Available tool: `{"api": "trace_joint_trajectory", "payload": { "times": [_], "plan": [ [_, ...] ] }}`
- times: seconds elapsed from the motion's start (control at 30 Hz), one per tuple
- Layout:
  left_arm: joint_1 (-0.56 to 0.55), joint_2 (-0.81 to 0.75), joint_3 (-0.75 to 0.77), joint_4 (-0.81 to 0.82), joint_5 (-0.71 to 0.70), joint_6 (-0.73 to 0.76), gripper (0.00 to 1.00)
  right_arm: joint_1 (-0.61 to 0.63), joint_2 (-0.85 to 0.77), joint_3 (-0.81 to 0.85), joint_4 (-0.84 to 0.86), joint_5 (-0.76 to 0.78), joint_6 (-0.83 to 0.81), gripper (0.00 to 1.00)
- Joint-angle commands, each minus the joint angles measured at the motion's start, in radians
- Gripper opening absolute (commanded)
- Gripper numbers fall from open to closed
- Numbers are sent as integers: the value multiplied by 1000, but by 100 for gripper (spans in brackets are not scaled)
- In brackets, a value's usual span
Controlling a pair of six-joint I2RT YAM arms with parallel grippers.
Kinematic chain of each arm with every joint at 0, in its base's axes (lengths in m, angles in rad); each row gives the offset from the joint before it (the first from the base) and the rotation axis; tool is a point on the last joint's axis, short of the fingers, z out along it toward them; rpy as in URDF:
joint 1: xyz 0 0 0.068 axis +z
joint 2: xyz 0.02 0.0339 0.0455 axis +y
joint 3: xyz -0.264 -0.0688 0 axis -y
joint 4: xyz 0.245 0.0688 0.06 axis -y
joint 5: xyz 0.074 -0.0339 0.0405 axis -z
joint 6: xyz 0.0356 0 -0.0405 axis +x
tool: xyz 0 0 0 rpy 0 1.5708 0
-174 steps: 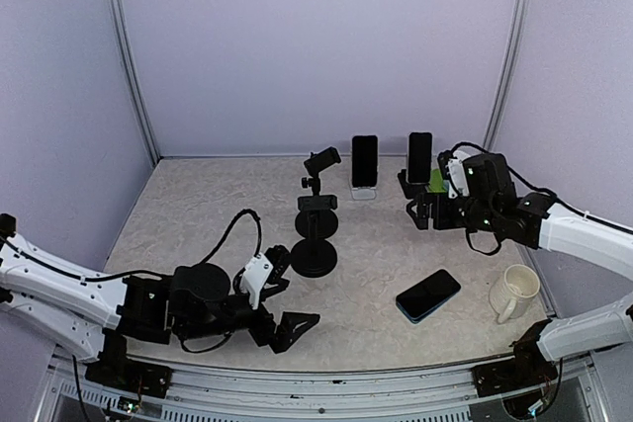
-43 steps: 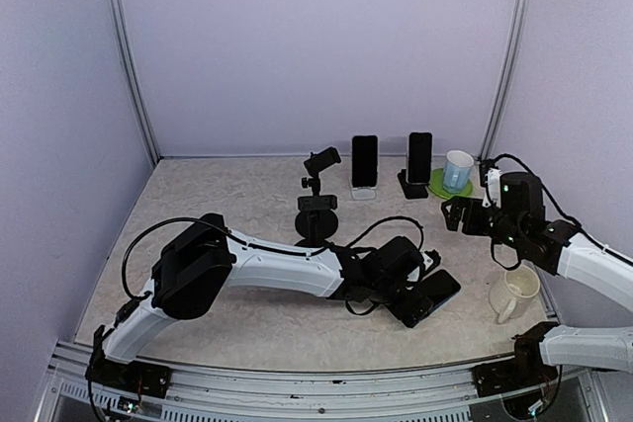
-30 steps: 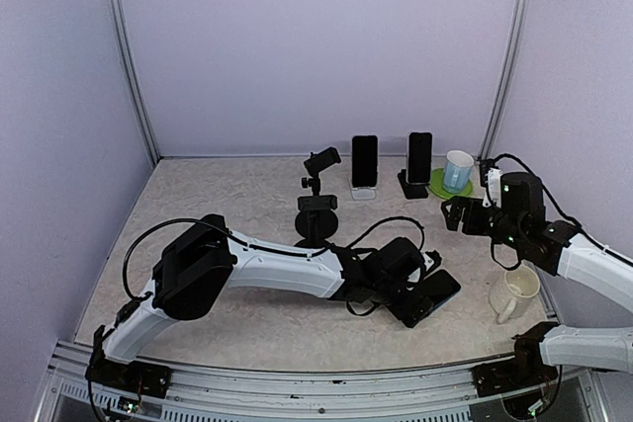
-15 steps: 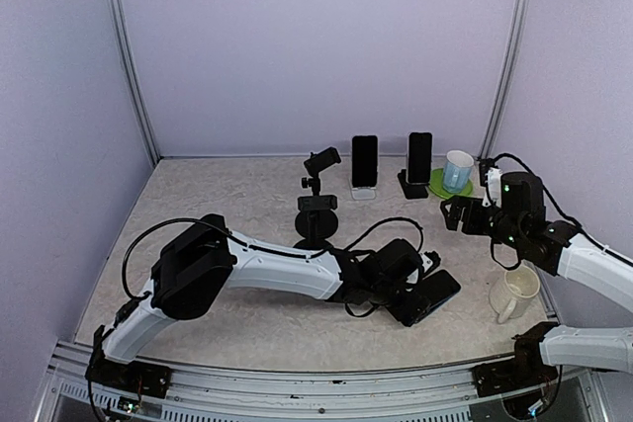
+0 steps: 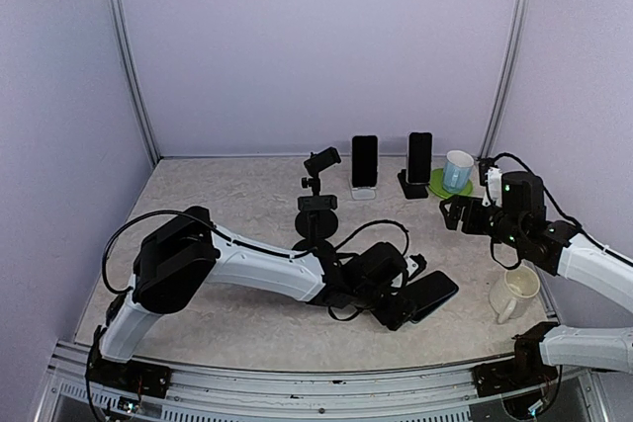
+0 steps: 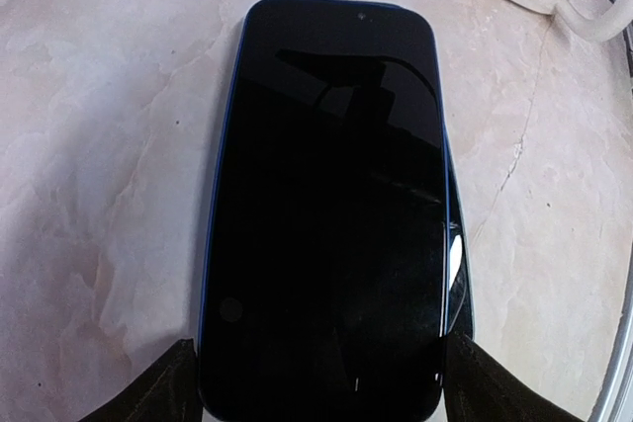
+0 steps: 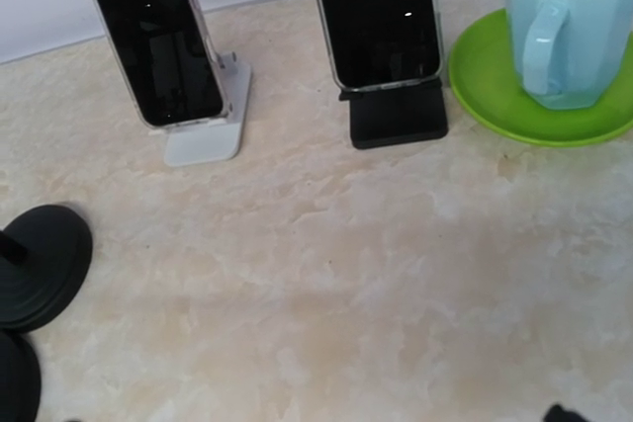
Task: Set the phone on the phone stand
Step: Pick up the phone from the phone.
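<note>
Across the near table (image 5: 198, 214) the left arm (image 5: 257, 269) stretches rightward, past the round-based black stand (image 5: 315, 239) at centre. The phone (image 6: 331, 214) lies flat, screen up, right of and nearer than the stand, with the left gripper (image 6: 326, 387) clamped on its long edges at its near-left end. The right gripper (image 5: 450, 213) hangs spread wide at far right, near a blue cup (image 5: 457, 169).

Bright even light, soft shadows, phone (image 6: 326, 224) screen reflective.
</note>
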Motion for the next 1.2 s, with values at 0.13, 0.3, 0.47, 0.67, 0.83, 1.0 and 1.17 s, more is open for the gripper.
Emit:
{"api": "trace_joint_trajectory", "payload": {
  "times": [0.13,0.3,0.47,0.67,0.83,1.0,1.17],
  "plan": [
    [6,-87,-151,-49,-35,-32,81,-11,-2,-12,22,-34,13,100],
    [5,-117,-176,-7,-12,4,89,-11,4,-14,34,-44,17,100],
    [11,-98,-111,-2,39,72,99,-11,2,-18,33,-44,16,100],
    [45,-69,-45,8,89,108,99,-11,-13,-20,30,-43,13,100],
    [63,-28,3,10,147,132,99,-11,-14,-21,31,-43,13,100],
    [68,9,41,17,188,140,99,-11,-14,-21,34,-43,13,100],
    [71,40,65,23,197,138,99,-11,-14,-24,36,-43,14,100]
  ]
}}
